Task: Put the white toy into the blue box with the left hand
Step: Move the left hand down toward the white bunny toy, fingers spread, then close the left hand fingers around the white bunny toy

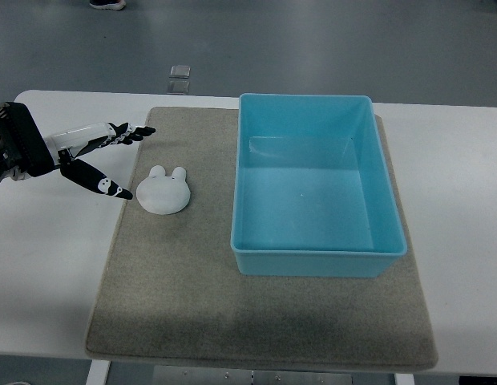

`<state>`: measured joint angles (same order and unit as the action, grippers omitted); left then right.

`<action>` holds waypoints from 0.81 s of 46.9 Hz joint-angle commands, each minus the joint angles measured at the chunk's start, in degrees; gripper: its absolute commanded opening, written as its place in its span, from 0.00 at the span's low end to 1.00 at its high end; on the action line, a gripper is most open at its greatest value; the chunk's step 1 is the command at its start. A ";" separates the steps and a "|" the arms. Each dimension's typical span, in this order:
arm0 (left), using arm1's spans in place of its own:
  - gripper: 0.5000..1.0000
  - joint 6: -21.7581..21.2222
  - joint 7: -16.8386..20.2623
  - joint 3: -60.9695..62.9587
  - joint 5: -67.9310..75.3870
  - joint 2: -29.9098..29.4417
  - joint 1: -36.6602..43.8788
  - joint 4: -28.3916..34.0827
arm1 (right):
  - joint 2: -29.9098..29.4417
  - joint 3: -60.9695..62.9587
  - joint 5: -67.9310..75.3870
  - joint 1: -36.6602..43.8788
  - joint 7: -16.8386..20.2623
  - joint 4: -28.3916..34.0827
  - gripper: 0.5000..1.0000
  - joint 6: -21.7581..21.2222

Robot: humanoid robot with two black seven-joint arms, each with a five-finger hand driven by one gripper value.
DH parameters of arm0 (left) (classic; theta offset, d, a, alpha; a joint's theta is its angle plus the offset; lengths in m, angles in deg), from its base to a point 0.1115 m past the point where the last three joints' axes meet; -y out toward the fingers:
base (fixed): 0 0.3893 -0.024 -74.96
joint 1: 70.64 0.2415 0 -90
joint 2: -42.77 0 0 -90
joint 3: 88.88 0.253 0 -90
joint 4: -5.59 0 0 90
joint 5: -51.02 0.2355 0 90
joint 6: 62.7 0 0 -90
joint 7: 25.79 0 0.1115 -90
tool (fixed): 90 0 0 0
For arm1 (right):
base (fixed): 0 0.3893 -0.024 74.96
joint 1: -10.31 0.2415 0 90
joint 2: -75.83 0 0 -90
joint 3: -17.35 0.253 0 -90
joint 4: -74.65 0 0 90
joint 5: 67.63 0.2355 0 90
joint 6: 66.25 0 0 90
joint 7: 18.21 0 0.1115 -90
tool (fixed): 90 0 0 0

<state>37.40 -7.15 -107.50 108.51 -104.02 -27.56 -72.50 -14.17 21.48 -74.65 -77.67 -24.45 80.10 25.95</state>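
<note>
White toy [163, 192] lies ungrasped on the mat [192, 305] beside the empty box [317, 263]; left hand [92, 156] hovers near, fingers spread, holding nothing.

One white toy [163, 192], rabbit-shaped, and one blue box [319, 261] lie on a single grey mat [192, 289]. One robot hand [88, 156] shows. The white surface [40, 281] carries one small clear object [179, 79] at its far edge.
</note>
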 commanded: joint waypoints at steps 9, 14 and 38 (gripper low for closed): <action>1.00 -2.80 0.00 0.43 9.13 0.90 -0.53 -0.13 | 0.00 0.00 0.08 0.00 0.00 -0.01 0.87 0.00; 1.00 -2.80 0.00 2.19 9.21 1.95 -2.81 -0.39 | 0.00 0.00 -0.01 0.00 0.00 -0.01 0.87 0.00; 0.99 -2.98 -0.18 6.41 18.79 6.96 -6.60 -0.39 | 0.00 0.00 0.08 0.00 0.00 -0.01 0.87 0.00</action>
<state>34.41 -7.32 -101.59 127.26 -97.38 -34.05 -73.02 -14.17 21.48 -74.64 -77.67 -24.47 80.09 25.95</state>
